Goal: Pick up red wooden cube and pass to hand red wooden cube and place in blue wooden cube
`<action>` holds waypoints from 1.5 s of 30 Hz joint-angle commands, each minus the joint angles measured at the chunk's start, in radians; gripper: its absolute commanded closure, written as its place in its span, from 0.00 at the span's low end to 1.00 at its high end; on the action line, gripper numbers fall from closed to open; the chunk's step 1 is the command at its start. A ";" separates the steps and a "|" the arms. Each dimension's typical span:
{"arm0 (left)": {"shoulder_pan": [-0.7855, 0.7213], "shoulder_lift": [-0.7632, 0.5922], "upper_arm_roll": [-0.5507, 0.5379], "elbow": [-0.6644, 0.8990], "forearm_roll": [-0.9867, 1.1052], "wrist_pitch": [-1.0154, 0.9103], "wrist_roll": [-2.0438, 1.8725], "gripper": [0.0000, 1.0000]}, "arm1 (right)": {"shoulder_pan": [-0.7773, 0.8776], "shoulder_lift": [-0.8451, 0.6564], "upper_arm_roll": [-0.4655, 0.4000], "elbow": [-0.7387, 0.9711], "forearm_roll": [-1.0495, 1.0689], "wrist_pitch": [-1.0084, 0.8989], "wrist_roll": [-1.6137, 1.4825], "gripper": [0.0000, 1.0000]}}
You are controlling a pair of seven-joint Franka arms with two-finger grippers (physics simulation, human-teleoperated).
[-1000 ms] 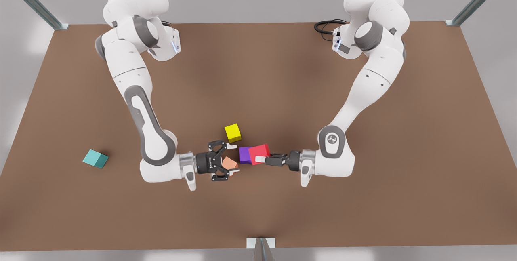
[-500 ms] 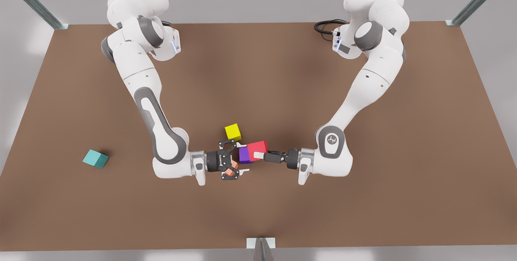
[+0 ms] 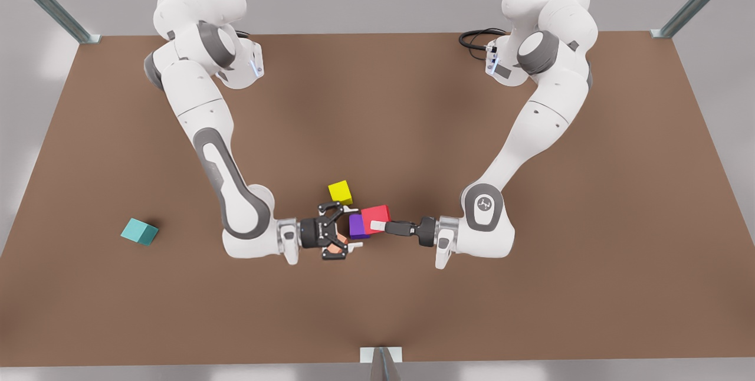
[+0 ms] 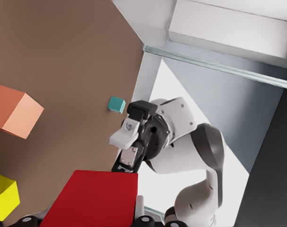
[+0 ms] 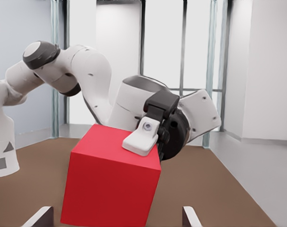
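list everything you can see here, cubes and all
red wooden cube: 1, red, centre, in left tool
blue wooden cube: 1, teal, alone at the front view's left
yellow cube: 1, yellow, centre
purple cube: 1, purple, beside red
salmon cube: 1, salmon-orange, under right tool
table: 1, brown
cable: 1, black, far edge
left tool: front view's right, shut on red
right tool: front view's left, open
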 commanded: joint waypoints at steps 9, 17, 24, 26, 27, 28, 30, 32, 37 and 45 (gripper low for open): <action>0.000 -0.002 -0.001 0.000 -0.010 -0.001 0.071 0.37 | 0.033 0.003 0.004 -0.001 0.050 0.010 -0.146 0.00; -0.009 0.001 -0.001 0.000 -0.013 0.004 0.071 0.37 | 0.062 0.006 0.004 0.000 0.083 0.040 -0.136 0.10; -0.009 0.000 -0.001 0.000 -0.013 0.002 0.069 0.00 | 0.062 0.008 0.003 0.000 0.080 0.040 -0.136 0.57; -0.009 -0.005 0.001 0.000 -0.004 0.001 0.067 0.00 | 0.062 0.008 0.004 0.000 0.080 0.040 -0.136 0.57; 0.012 -0.009 0.001 0.000 0.047 -0.008 0.060 0.00 | 0.062 0.006 0.003 0.000 0.079 0.040 -0.136 0.57; 0.038 -0.019 0.001 0.000 0.087 -0.053 0.020 0.00 | 0.062 0.006 0.003 0.000 0.077 0.040 -0.136 0.56; 0.144 -0.023 -0.001 0.000 0.148 -0.210 0.001 0.00 | 0.059 0.006 0.001 0.000 0.062 0.040 -0.134 0.56; 0.322 -0.052 -0.002 0.006 0.228 -0.456 0.003 0.00 | 0.057 0.005 -0.008 -0.001 0.047 0.036 -0.136 0.56; 0.431 -0.378 -0.059 0.010 1.153 -0.723 0.001 0.00 | -0.240 -0.074 -0.033 -0.035 -0.860 -0.231 0.102 0.57; -0.117 -0.922 0.645 -0.472 0.967 -0.711 -0.190 0.00 | -0.247 -0.187 -0.287 0.054 -1.489 -0.171 0.357 0.57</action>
